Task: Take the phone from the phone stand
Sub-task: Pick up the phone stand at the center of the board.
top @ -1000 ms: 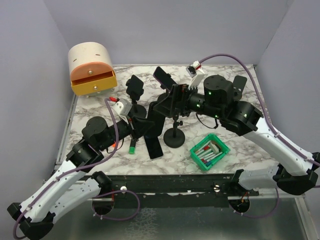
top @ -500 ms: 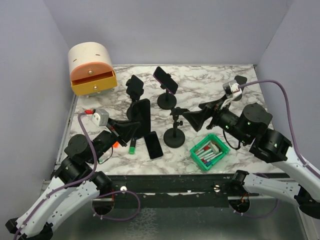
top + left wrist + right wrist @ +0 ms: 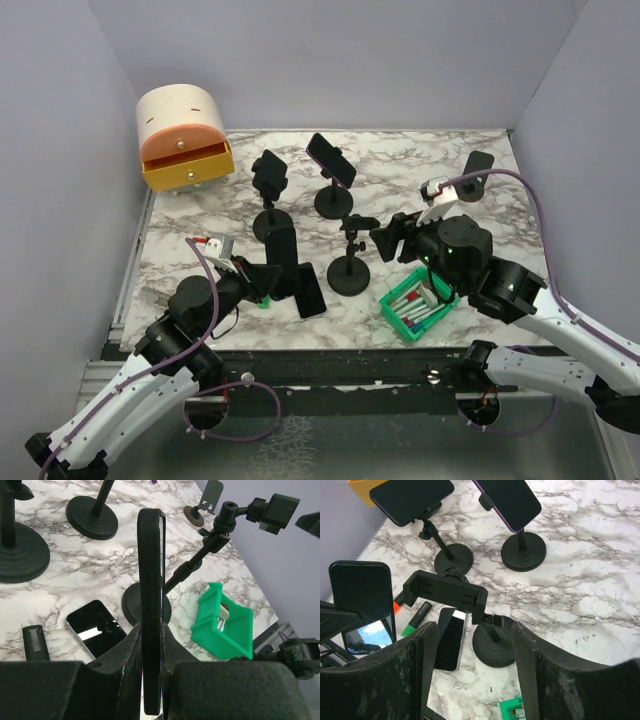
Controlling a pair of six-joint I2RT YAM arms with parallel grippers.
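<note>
The left hand [image 3: 272, 278] pinches one phone [image 3: 283, 250] upright near the bare stand [image 3: 350, 270]; a second phone [image 3: 310, 292] lies flat on the surface [image 3: 420, 180]; two more phones [image 3: 268, 172] [image 3: 331, 160] sit on two stands [image 3: 268, 225] [image 3: 333, 200]; the right hand [image 3: 470, 630] is spread.

Left end effector [image 3: 151, 647] pinched narrow, arm folded low; right end effector [image 3: 475, 650] spread wide.

Left jaws and phone [image 3: 151, 580] lower, nearer the base; right jaws back from the stand [image 3: 349, 275].
</note>
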